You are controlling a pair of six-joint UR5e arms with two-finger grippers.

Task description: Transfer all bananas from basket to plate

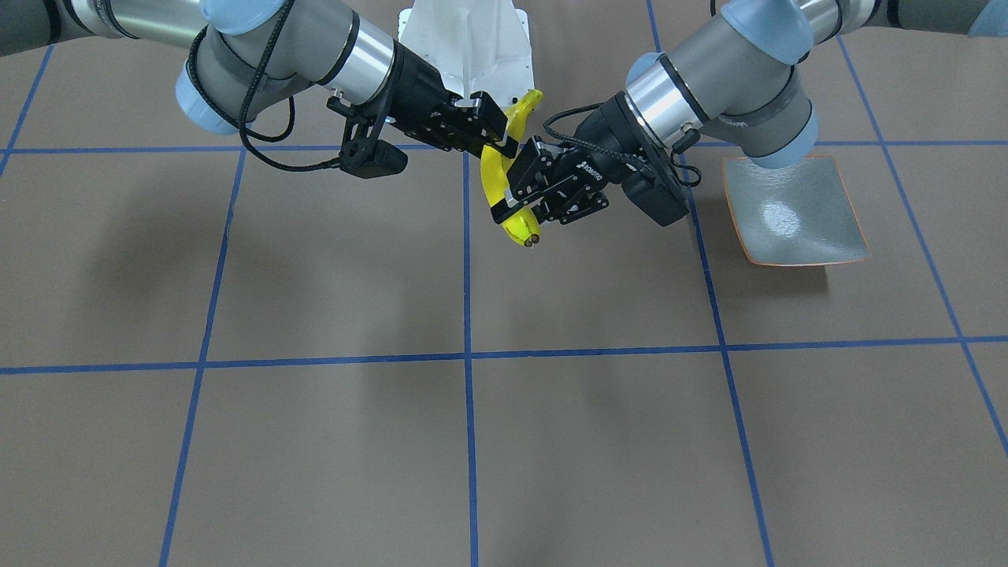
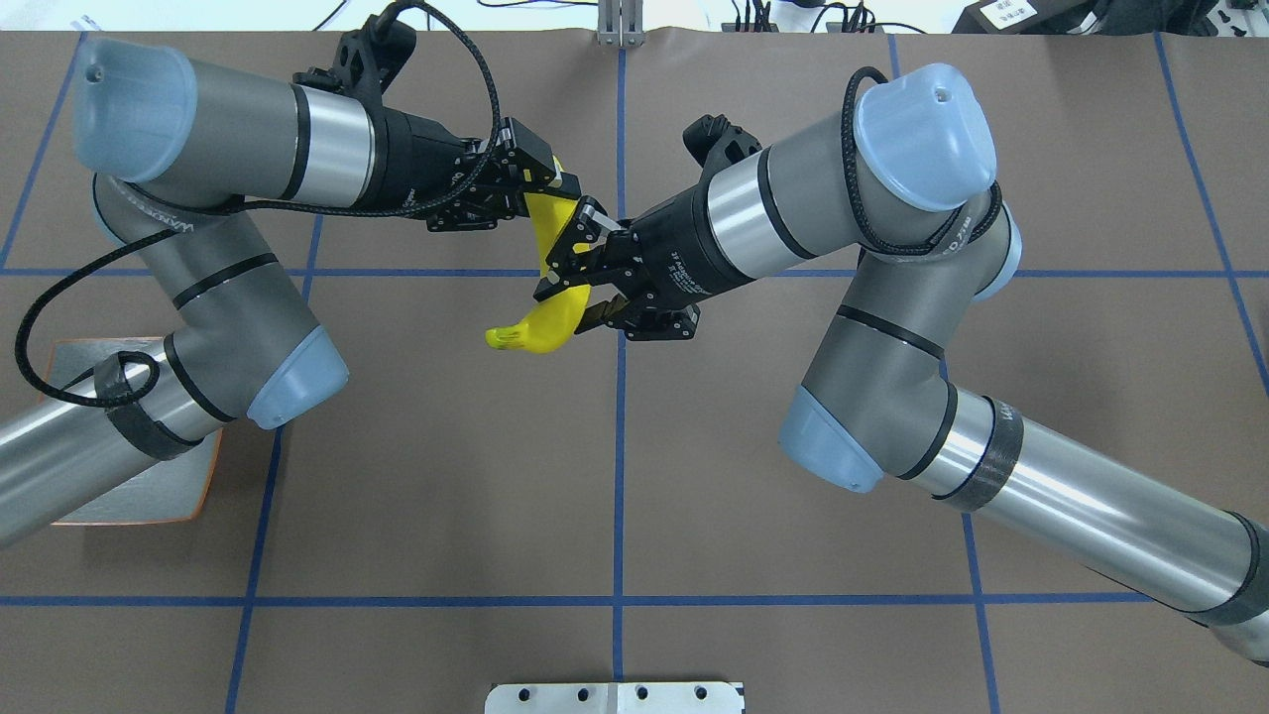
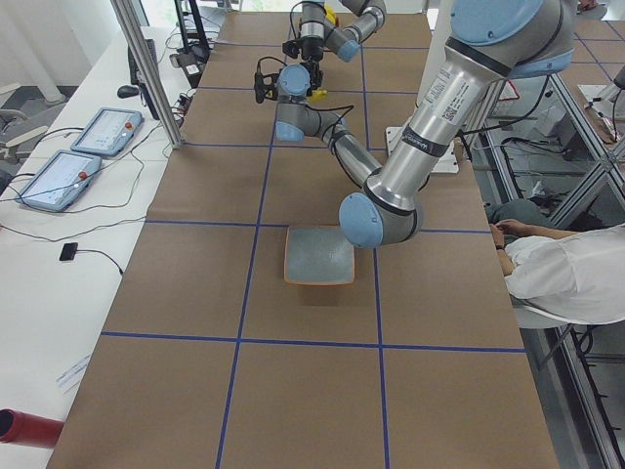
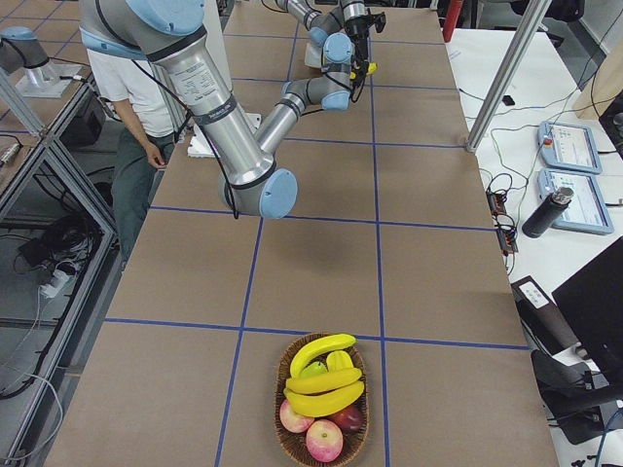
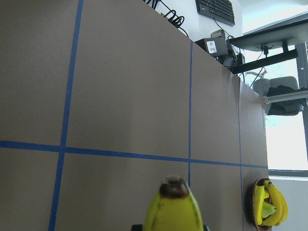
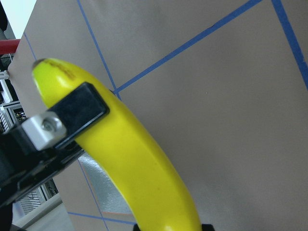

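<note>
One yellow banana (image 1: 496, 177) hangs in mid-air over the table's middle, gripped from both sides. My left gripper (image 1: 524, 206) is shut on its far end and also shows in the overhead view (image 2: 540, 193). My right gripper (image 1: 504, 130) is shut on the end nearer the robot, seen from overhead too (image 2: 570, 288). The grey-blue plate (image 1: 795, 209) with an orange rim lies bare on my left side, half hidden under the left arm in the overhead view (image 2: 129, 496). The wicker basket (image 4: 292, 443) at the table's right end holds three bananas (image 4: 326, 375).
Red apples (image 4: 321, 438) lie in the basket with the bananas. The white robot base (image 1: 465, 39) stands at the table's rear edge. A seated person (image 3: 562, 269) is beside the table. Blue tape lines grid the brown table top.
</note>
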